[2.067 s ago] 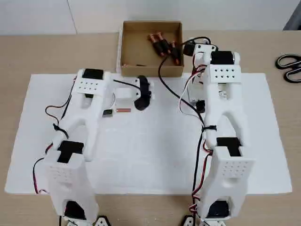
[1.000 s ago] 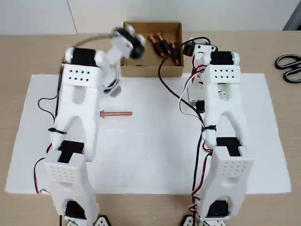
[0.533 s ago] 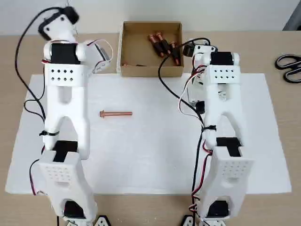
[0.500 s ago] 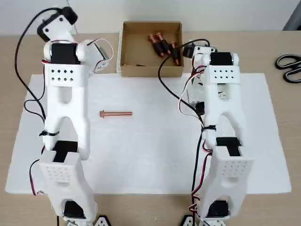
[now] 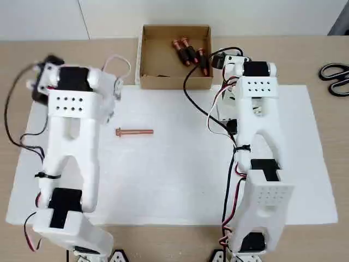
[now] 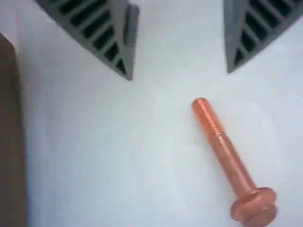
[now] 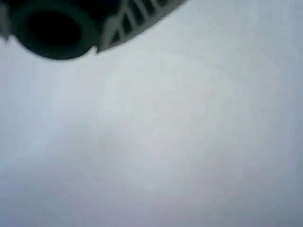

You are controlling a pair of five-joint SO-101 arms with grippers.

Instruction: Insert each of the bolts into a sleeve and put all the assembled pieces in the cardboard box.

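Left gripper (image 6: 179, 73), jaws spread, hung just above the bolt (image 6: 232, 161), which lay loose on the sheet (image 5: 174, 180), left of centre. Assembled pieces (image 5: 191, 53) lay in the box (image 5: 138, 60). The state of the right gripper (image 7: 102, 35) could not be told.

1. A pale wooden table (image 5: 283, 52) is spanning the high view from side to side.
2. A white sheet (image 5: 174, 180) is lying flat on it, leaving bare wood showing along every edge.
3. Scissors (image 5: 335, 77) with dark handles are lying on the bare wood at the right, off the sheet.
4. A white wall (image 5: 43, 19) is standing behind the table's far edge, a thin seam (image 5: 83, 19) running down it.
5. Soft, even light is casting only faint shadows.
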